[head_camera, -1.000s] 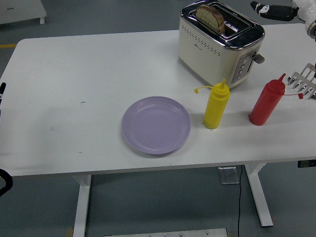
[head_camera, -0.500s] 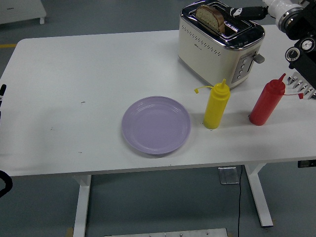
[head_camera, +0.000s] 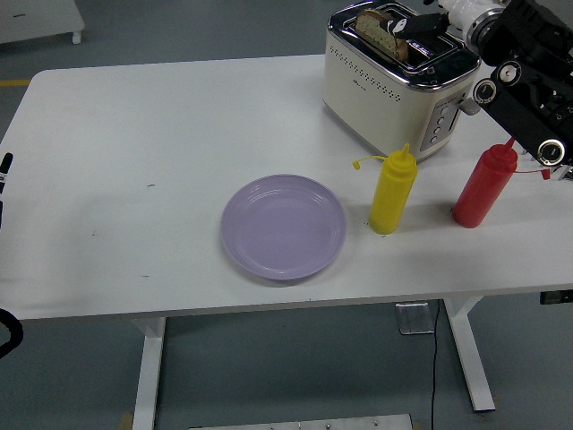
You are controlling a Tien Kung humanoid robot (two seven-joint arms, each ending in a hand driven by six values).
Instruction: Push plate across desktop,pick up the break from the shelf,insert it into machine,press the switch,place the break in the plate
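Cream toaster [head_camera: 394, 90]: logo unreadable; right hand [head_camera: 421, 24] at bread [head_camera: 380, 29].

You had nothing readable here. The toaster [head_camera: 400, 85] carried a small dark mark on its cream side, near the top, but it was too small to make out. The buttons on its front panel showed no legible symbols. The yellow bottle [head_camera: 392, 192] and red bottle [head_camera: 483, 185] were plain, with no labels. The plate [head_camera: 284, 227] and table [head_camera: 161, 134] bore no print.
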